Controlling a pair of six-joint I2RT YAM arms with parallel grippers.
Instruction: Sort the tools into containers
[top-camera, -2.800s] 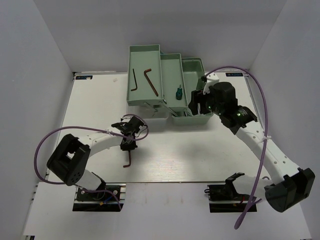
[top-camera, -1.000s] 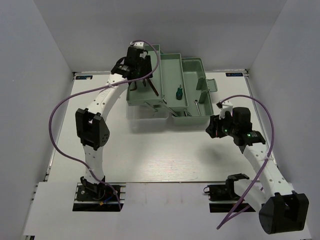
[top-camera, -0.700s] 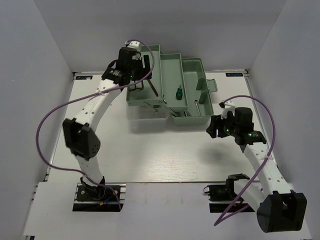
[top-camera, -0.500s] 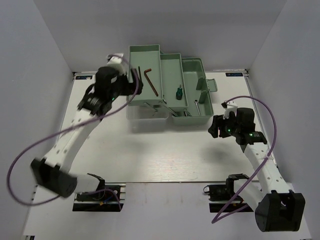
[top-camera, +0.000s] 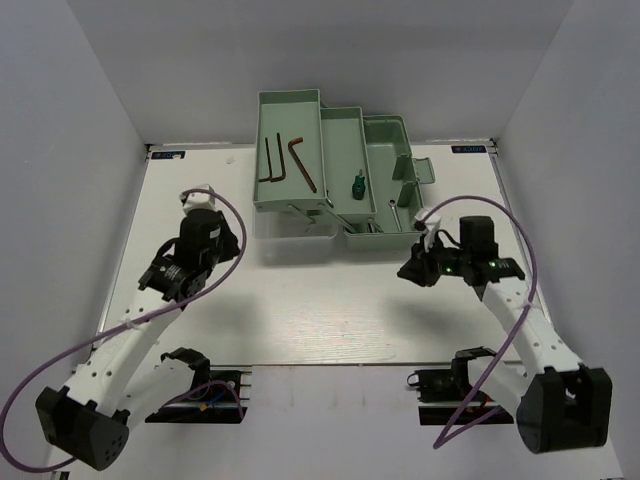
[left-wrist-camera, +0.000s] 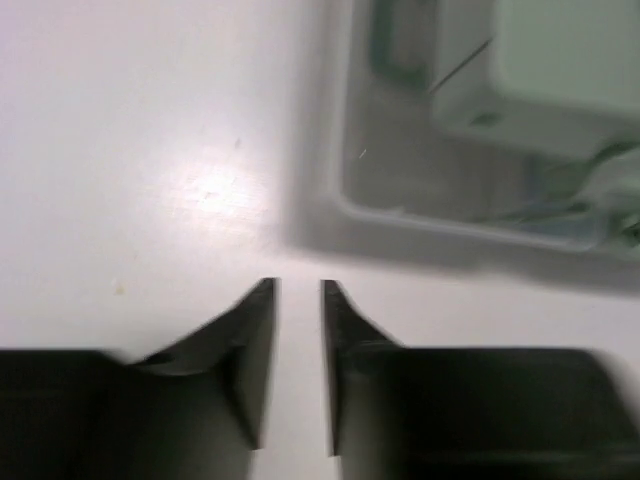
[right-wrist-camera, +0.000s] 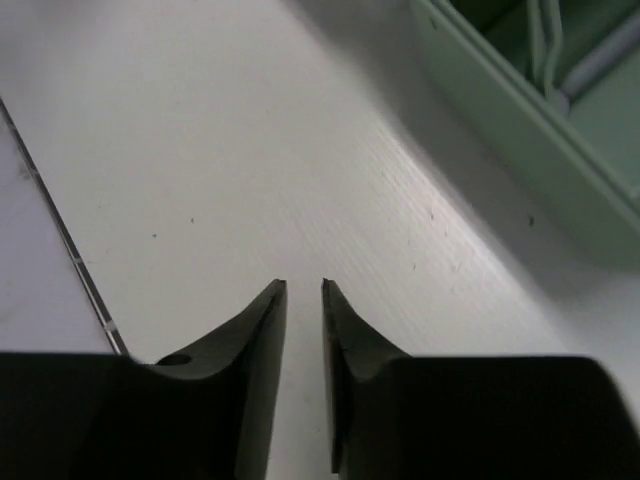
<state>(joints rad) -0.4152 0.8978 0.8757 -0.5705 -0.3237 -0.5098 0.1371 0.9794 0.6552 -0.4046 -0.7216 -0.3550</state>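
Note:
The mint-green toolbox (top-camera: 290, 105) stands fanned open at the back of the table. Dark L-shaped hex keys (top-camera: 299, 160) lie in its left compartment, and a green-handled screwdriver (top-camera: 353, 186) lies in the middle one. A slim silver wrench (top-camera: 397, 212) rests in the right one. My left gripper (top-camera: 218, 262) (left-wrist-camera: 300, 290) hovers over bare table left of the box, jaws narrowly parted and holding nothing. My right gripper (top-camera: 408, 272) (right-wrist-camera: 304, 288) hangs just in front of the box's right corner, also slightly open and empty.
A clear plastic bin stands under the left compartment. The box's green wall (right-wrist-camera: 510, 130) is close ahead of the right gripper. White walls enclose the table on three sides. Purple cables loop off both arms.
My left arm pulled back from the left compartment to the table's left side, and its jaws widened. My right gripper shifted slightly left and toward me, and its jaws narrowed.

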